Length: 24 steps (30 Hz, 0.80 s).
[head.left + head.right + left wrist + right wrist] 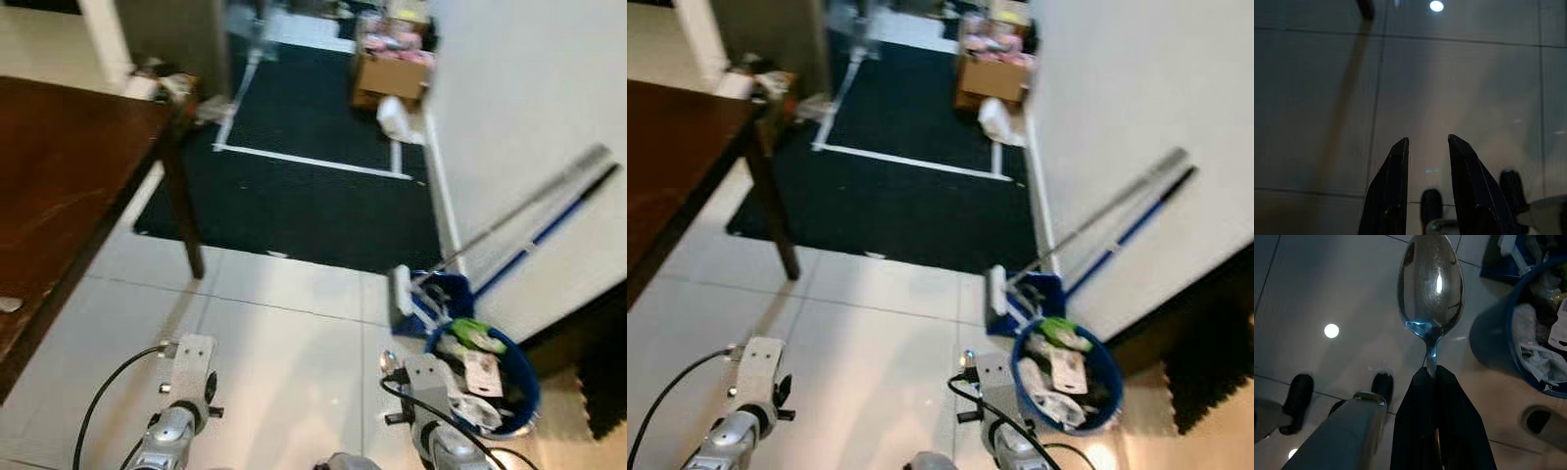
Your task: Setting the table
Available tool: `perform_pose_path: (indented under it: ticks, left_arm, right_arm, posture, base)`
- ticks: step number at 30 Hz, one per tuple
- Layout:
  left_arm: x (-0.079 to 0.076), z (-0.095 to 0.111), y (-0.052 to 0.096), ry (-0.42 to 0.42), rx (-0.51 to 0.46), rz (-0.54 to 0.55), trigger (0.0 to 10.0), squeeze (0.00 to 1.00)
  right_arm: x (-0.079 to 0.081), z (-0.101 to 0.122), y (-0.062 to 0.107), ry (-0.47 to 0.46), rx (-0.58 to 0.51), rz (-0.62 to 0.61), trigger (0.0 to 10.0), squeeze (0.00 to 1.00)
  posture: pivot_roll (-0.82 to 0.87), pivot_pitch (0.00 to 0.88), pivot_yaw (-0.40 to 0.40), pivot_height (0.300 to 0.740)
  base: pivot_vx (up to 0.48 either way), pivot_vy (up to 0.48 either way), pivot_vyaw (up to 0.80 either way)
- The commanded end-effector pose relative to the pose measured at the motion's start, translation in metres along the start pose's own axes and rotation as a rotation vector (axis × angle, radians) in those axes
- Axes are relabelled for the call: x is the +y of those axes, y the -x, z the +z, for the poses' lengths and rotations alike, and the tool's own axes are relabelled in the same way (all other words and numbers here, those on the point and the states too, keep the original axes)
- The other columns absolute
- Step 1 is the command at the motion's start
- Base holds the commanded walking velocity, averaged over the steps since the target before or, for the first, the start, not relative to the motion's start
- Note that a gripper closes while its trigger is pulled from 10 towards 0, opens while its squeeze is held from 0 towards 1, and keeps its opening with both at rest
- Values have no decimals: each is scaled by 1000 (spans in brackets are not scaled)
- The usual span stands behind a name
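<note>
step: carrying cutlery to table | my right end effector point(1436, 377) clamps a spoon point(1431, 289) by its handle, high over floor tiles | left end effector point(1428, 147) slightly parted, empty | next: turn left toward the dark wooden table point(59, 176), lay spoon down

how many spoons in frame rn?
1. The spoon is clamped by its handle in the right gripper, bowl pointing out over the tiled floor beside the blue bucket. More could be hidden among the bucket's clutter.
</note>
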<state>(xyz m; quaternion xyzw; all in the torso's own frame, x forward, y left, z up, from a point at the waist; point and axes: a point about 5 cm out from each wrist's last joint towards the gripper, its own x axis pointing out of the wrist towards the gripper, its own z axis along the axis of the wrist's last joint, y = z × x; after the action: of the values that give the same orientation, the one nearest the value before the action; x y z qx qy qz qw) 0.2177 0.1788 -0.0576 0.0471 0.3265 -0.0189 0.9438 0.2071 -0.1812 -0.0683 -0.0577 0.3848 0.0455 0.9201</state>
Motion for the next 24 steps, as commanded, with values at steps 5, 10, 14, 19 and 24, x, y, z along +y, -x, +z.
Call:
perform_pose_path:
  ticks: [5,10,14,19,24]
  left_arm:
    - [-4,-4,1,-6,14,-10,10000,0]
    - [-4,-4,1,-6,16,-10,10000,0]
    - [-4,-5,1,-9,19,-11,10000,0]
    - [-4,-5,1,-10,21,-13,10000,0]
    - [-5,-5,1,-11,21,-14,10000,0]
  right_arm:
    - [-6,-8,3,-1,27,-26,10000,0]
    - [-6,-9,3,-66,25,-32,10000,0]
    - [-5,-9,3,-16,25,-29,10000,0]
    - [-6,-9,3,-18,26,-31,10000,0]
    - [-6,-9,3,-19,25,-30,10000,0]
  posture:
    - [58,38,-50,740]
    - [59,39,-50,740]
    - [56,39,-48,740]
    - [56,39,-48,740]
    - [52,40,-48,740]
  base:
    - [0,0,0]
    - [0,0,-248]
    - [0,0,0]
    - [0,0,0]
    - [0,0,0]
